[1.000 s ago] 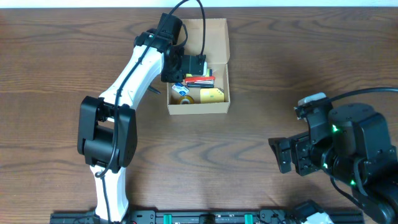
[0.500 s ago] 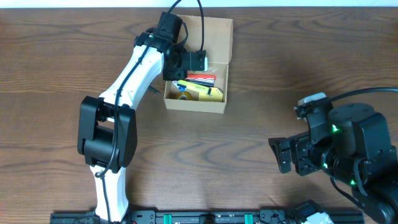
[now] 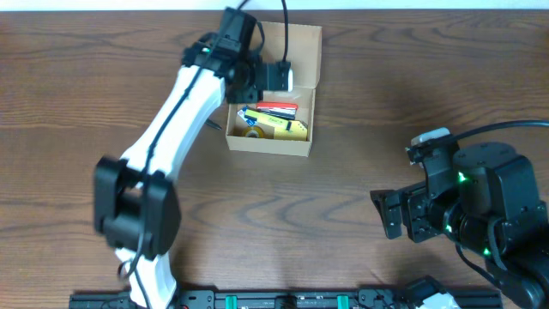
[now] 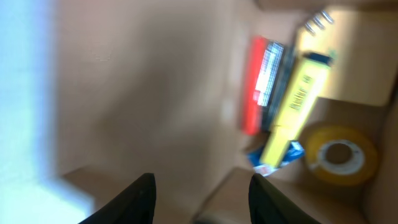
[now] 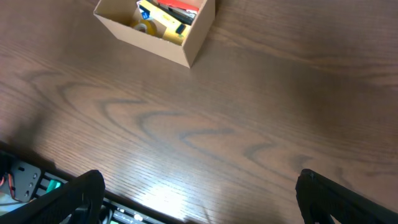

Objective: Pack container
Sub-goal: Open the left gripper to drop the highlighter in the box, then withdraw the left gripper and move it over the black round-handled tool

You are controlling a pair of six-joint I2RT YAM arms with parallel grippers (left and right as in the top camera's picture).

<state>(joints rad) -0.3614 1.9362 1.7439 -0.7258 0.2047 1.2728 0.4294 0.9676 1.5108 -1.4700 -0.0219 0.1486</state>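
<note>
The container [image 3: 268, 144] is a small tan cardboard box. It sits on the brown wooden table [image 3: 412, 69], in the upper middle of the overhead view. Its lid flap [image 3: 302, 50] stands open at the far side. Inside lie a red thing [image 4: 252, 87], a yellow pen [image 4: 297, 99] and a yellow tape roll [image 4: 339, 155].

The white left arm [image 3: 176, 112] reaches from the lower left up to the box. The left gripper [image 4: 202, 199] hangs over the lid end of the box. Its two fingers are apart and hold nothing.

The right gripper [image 5: 199, 193] is at the lower right, well away from the box. Its fingers are spread wide over bare table and hold nothing.
</note>
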